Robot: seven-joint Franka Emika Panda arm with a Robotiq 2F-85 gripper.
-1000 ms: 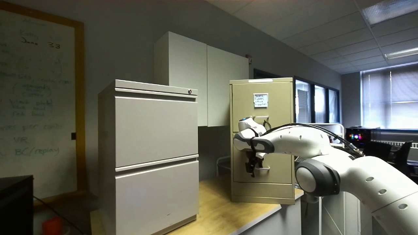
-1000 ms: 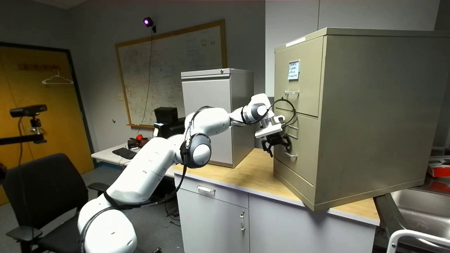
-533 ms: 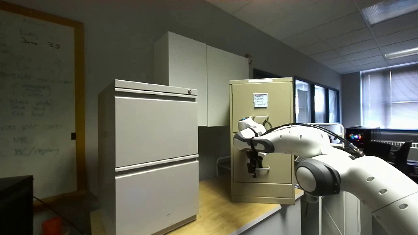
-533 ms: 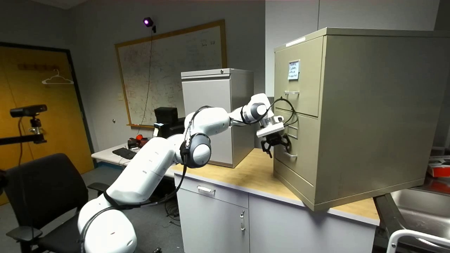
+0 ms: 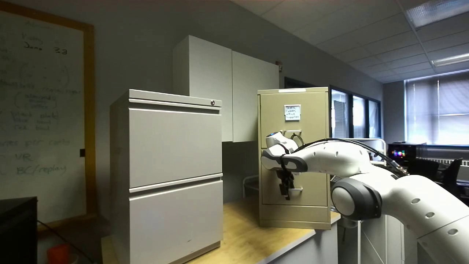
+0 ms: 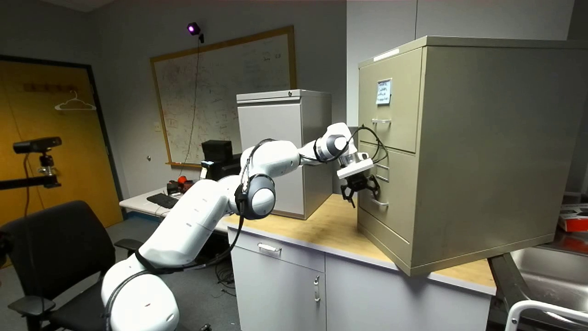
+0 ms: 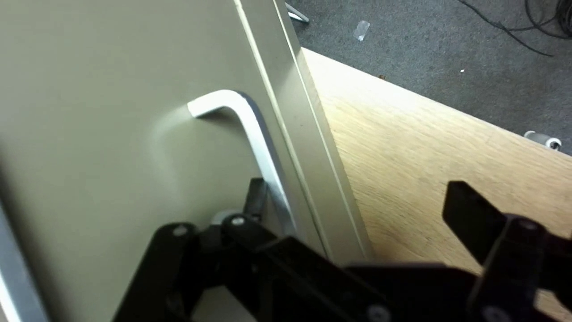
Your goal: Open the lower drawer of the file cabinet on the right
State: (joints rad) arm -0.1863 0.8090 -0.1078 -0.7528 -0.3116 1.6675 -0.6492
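Observation:
The tan file cabinet (image 5: 311,110) also shows in an exterior view (image 6: 487,147). Its lower drawer (image 5: 315,190) is shut, its front (image 6: 399,207) flush with the cabinet. A silver U-shaped handle (image 7: 257,134) stands out from this drawer and also shows in an exterior view (image 6: 380,202). My gripper (image 7: 357,197) is open, tilted downward at the handle (image 5: 297,189). In the wrist view the left finger (image 7: 255,194) stands on the drawer side of the handle bar; I cannot tell if it touches. The right finger (image 7: 469,214) is outside, over the counter. The bar's far end is hidden behind the gripper.
The pale grey two-drawer cabinet (image 5: 176,146) stands beside the tan one on the wooden counter (image 6: 340,225). The tan cabinet's upper drawer handle (image 6: 381,121) is above my wrist. A cable loop (image 6: 374,133) hangs by the wrist. A sink (image 6: 551,271) lies behind.
My wrist has tilted a little, but the gripper has stayed in about the same place. The drawer has not moved.

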